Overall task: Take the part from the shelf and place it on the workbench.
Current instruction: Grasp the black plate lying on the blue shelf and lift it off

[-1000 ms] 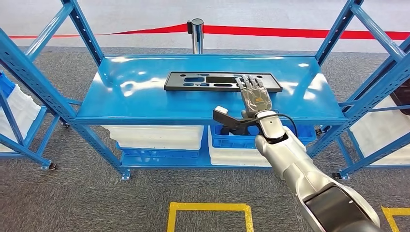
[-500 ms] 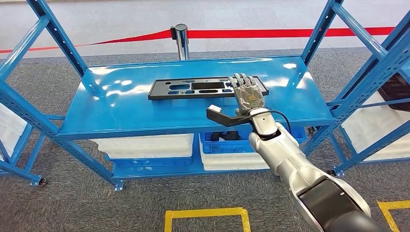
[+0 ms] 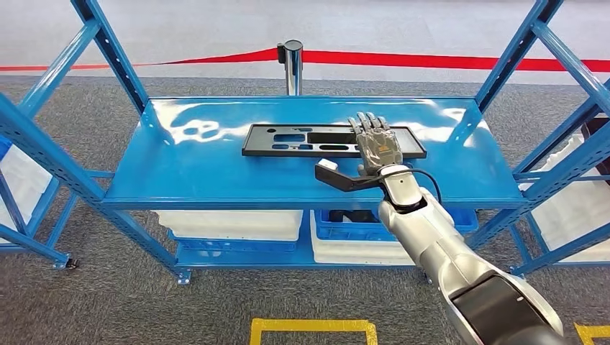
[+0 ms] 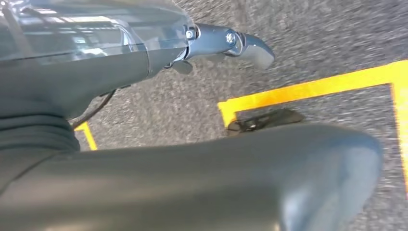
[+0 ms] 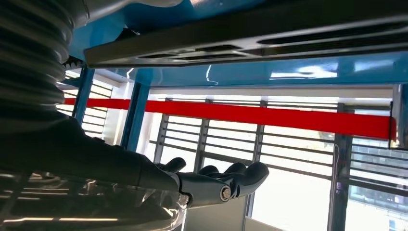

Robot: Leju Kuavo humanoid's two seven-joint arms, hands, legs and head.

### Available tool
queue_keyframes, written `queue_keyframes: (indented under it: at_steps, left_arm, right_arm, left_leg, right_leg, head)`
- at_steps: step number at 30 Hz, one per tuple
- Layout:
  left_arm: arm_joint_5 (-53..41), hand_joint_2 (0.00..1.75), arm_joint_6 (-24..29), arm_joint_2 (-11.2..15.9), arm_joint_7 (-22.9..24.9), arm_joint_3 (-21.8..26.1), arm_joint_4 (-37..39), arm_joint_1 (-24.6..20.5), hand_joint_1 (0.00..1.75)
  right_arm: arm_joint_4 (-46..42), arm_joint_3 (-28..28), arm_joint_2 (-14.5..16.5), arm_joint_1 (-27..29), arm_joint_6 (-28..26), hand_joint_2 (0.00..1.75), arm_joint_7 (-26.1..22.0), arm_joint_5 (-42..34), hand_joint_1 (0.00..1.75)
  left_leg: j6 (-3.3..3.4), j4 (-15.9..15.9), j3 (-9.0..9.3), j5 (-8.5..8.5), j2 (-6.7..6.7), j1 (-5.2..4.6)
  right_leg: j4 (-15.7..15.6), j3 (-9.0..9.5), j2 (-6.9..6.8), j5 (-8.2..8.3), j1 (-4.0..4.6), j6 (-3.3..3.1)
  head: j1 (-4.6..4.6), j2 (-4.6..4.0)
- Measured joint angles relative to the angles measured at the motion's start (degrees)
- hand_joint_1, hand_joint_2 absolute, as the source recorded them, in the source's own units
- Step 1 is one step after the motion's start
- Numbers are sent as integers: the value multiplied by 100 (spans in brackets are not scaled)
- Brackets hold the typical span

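Black flat plastic panel with cutouts (image 3: 332,140) hasn't left the blue metal shelf (image 3: 216,169) yet, right hand (image 3: 379,144) hovering open-fingered over its end, holding nothing, so basically everything's left.

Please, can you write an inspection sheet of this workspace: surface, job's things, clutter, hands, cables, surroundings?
Surface: glossy blue shelf, bare around the part.
Job's things: flat black part with cut-outs, lying on the shelf.
Clutter: white and blue bins on the lower level.
Hands: right hand over the part's right end, fingers extended; holding nothing. Left hand hangs over the floor.
Cables: black cable at the right wrist.
Surroundings: red barrier tape, steel post, yellow floor marking.
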Motion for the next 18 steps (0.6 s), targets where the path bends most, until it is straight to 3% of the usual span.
queue_keyframes:
  at_steps: [1,5,9,18]
  left_arm:
    - [0,0,0,1,1,1,1,-3,0]
    - [2,0,-1,-1,6,3,1,7,0]
    - [11,0,0,-3,8,36,1,0,0]
    - [-23,0,1,-3,11,99,1,8,0]
  right_arm:
    - [1,1,1,-2,1,175,-2,0,0]
    - [3,-3,-9,3,10,175,-6,-3,0]
    - [5,1,2,-10,62,175,-7,-7,0]
    - [162,-13,3,-25,692,175,97,-178,0]
  left_leg:
    - [-28,-1,15,-21,-1,-8]
    - [-115,-21,29,-31,8,-13]
    - [-71,-20,65,-17,23,-10]
    - [-110,-110,97,-47,25,-4]
  right_leg:
    - [-193,82,-2,39,6,-17]
    - [-277,145,16,-33,13,-116]
    - [-272,173,28,-64,26,-148]
    - [-271,168,16,-80,47,-172]
  head:
    - [-1,0]
    - [-72,0]
    - [-166,0]
    - [-186,0]
